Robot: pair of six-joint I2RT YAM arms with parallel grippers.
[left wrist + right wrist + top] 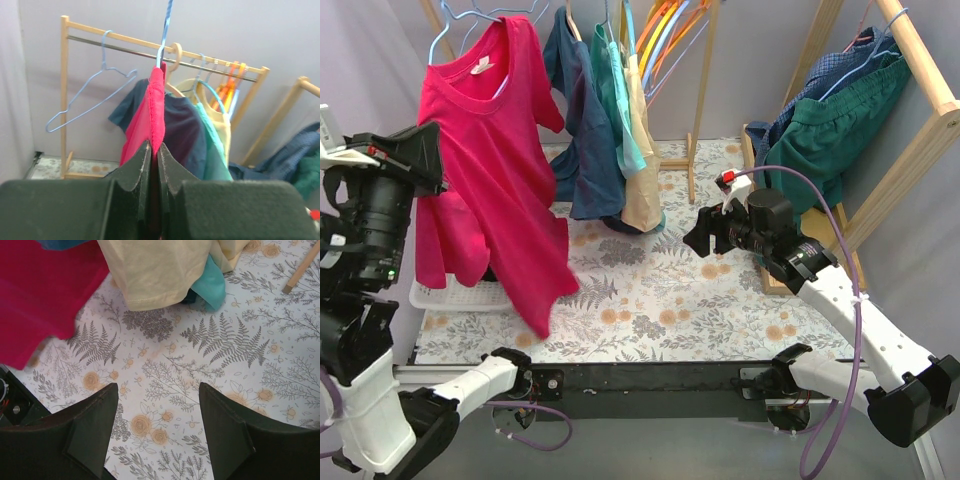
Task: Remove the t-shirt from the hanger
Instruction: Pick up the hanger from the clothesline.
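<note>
1. Firmly, the left fingers (146, 159) are clamped together on the edge of the red t-shirt (156, 107), which rises straight above them to its blue hanger (164, 35).
2. The right fingers (102, 407) stand wide apart, holding nothing, over the flowered bench (200, 355); the t-shirt's hem hangs ahead to their left.

Fern-print table (650, 290); white basket (450, 295) at left edge; wooden rack foot (675, 163) at back.

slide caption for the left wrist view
The left gripper pinches an edge of the red t-shirt below the blue hanger, clothes rack behind.
</note>
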